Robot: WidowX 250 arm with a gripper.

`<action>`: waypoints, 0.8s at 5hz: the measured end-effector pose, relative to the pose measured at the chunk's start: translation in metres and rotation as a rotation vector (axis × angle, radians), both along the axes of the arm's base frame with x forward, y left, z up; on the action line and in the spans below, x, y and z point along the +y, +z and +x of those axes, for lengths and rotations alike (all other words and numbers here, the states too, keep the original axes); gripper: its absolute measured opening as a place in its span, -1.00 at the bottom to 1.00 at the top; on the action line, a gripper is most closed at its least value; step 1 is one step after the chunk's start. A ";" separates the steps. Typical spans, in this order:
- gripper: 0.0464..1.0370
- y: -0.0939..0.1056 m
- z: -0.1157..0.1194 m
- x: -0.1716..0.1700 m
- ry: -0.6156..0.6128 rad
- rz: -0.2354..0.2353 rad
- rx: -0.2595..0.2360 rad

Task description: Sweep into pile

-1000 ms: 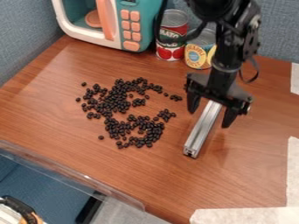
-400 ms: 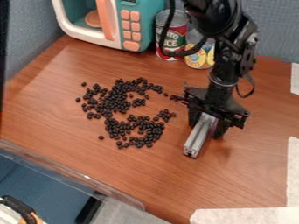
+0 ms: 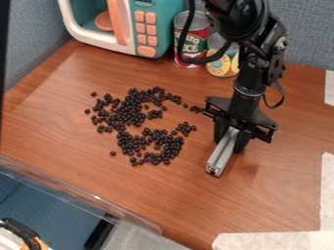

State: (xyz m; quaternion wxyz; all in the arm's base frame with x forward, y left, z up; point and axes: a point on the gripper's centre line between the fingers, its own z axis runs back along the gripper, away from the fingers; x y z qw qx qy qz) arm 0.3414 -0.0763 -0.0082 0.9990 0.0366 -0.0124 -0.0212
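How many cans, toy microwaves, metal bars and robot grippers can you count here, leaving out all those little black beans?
Cans: 2, a red-labelled can and a yellow-labelled can
Toy microwave: 1
Metal bar: 1
Robot gripper: 1
Total: 5

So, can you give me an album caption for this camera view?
A robot gripper holds a metal bar beside scattered black beans on a brown table.
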 end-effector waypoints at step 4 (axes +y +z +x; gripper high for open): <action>-0.31 -0.003 -0.014 0.045 -0.060 0.005 -0.099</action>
